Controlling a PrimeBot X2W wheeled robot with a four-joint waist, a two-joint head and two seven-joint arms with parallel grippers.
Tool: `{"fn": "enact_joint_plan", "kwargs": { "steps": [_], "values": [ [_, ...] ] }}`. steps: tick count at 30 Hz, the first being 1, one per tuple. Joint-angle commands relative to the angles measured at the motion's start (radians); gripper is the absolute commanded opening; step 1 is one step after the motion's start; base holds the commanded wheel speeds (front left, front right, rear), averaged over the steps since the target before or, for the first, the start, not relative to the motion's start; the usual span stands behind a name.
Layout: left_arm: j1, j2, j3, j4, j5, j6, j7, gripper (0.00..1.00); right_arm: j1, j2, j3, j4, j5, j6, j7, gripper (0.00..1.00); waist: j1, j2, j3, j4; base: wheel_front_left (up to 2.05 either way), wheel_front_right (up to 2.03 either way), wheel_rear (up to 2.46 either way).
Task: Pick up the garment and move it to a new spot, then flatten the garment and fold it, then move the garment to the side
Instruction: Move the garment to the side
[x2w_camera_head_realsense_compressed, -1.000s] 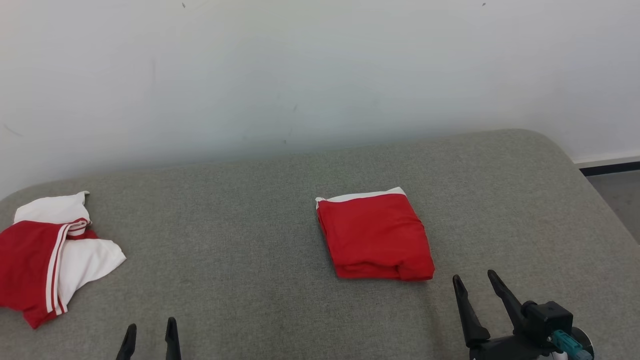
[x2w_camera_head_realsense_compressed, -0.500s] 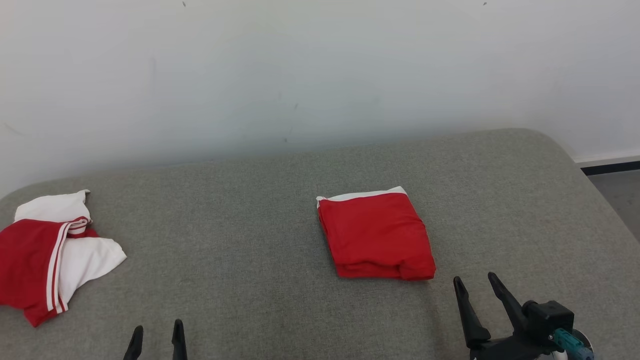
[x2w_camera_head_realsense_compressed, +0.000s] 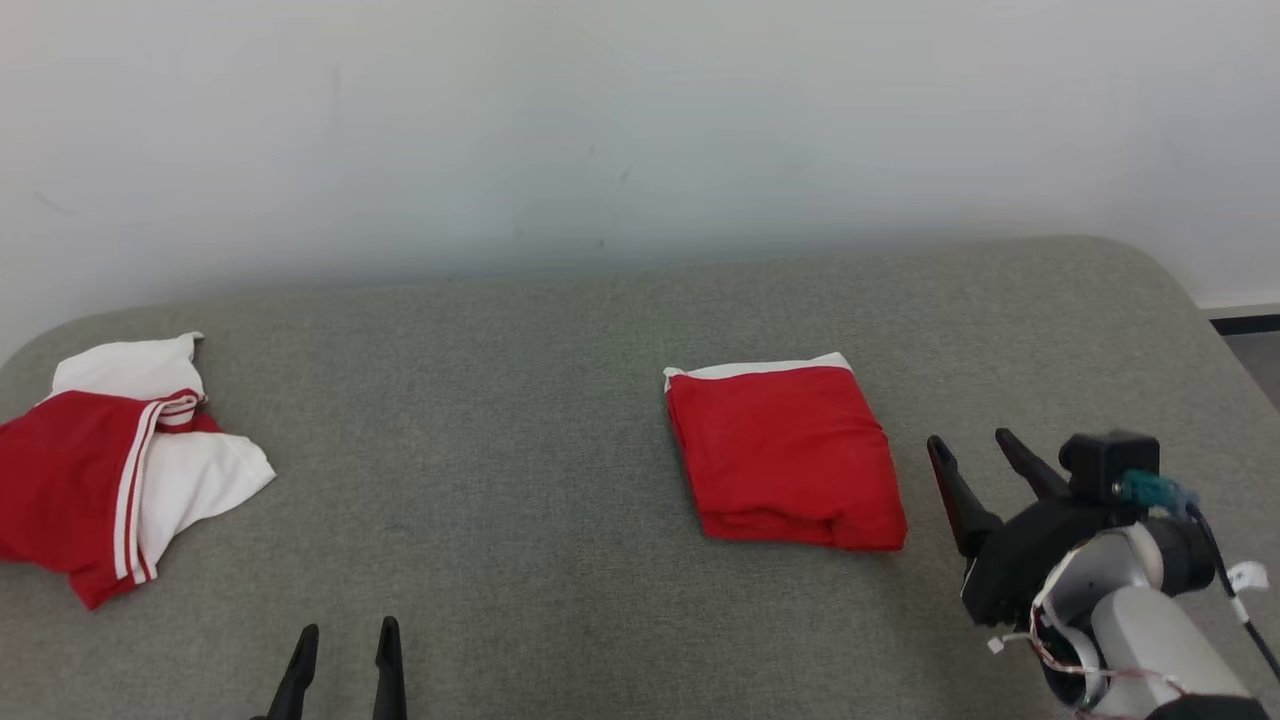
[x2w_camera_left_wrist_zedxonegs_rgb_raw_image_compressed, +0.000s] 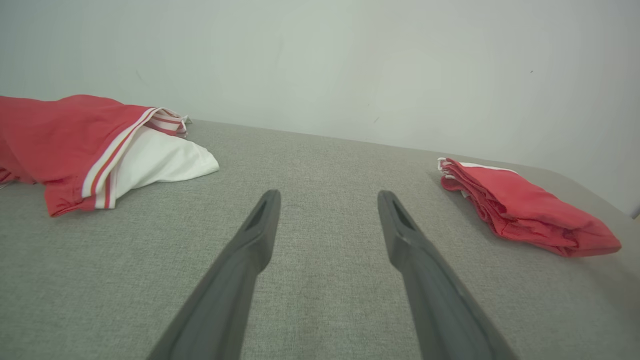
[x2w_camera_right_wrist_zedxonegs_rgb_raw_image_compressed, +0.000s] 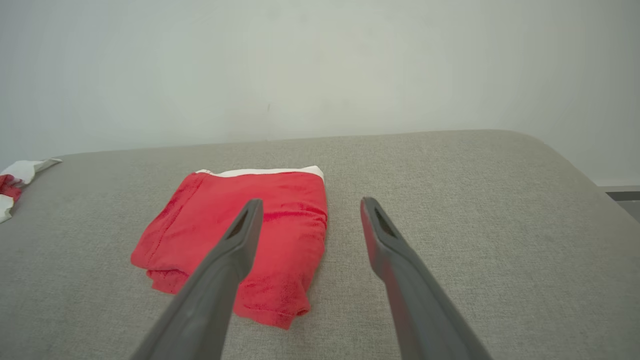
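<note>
The folded red garment (x2w_camera_head_realsense_compressed: 785, 455), a white band along its far edge, lies flat on the grey padded surface (x2w_camera_head_realsense_compressed: 560, 400). It sits just left of the right gripper (x2w_camera_head_realsense_compressed: 969, 440), whose two dark fingers are spread wide with nothing between them. In the right wrist view, that gripper's left finger crosses in front of the garment's near right part; whether they touch cannot be told. The left gripper (x2w_camera_head_realsense_compressed: 348, 627), low in the head view, has its fingers parted and empty too. The folded garment lies well off to their right and ahead of their tips. A crumpled red-and-white garment (x2w_camera_head_realsense_compressed: 110, 480) rests far to the left of those fingers, also ahead of them. A pale wall (x2w_camera_head_realsense_compressed: 640, 120) rises behind the surface.
</note>
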Motion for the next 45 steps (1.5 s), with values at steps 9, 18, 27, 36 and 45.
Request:
{"fn": "enact_joint_plan", "kwargs": {
  "steps": [9,18,27,36,45],
  "values": [
    [-0.079,0.001,-0.059,-0.018,0.004,-0.014,-0.001,1.00,-0.247,-0.044,-0.054,0.207,-0.006,-0.003,0.229,1.00,-0.0001,-0.0001,0.147,0.131,0.00,0.00,0.00],
    [-0.159,0.001,-0.085,-0.022,-0.009,-0.023,-0.001,1.00,-0.363,-0.042,-0.105,0.363,-0.025,-0.003,0.240,1.00,-0.0001,-0.0001,0.259,0.212,0.00,0.00,0.00],
    [-0.220,0.001,-0.099,0.002,-0.021,-0.021,-0.001,1.00,-0.358,0.007,-0.114,0.530,-0.049,-0.003,0.272,1.00,-0.0001,-0.0001,0.301,0.223,0.00,0.00,0.00],
    [-0.217,0.001,-0.081,0.015,-0.014,-0.034,-0.001,1.00,-0.356,0.008,-0.012,0.556,-0.078,0.000,0.330,0.00,-0.0001,-0.0001,0.275,0.177,0.00,0.00,0.00],
    [-0.199,0.001,-0.035,0.003,0.011,-0.054,0.000,1.00,-0.416,-0.112,0.180,0.444,-0.125,-0.003,0.287,0.00,-0.0001,-0.0001,0.273,0.080,0.00,0.00,0.00]
  ]
}}
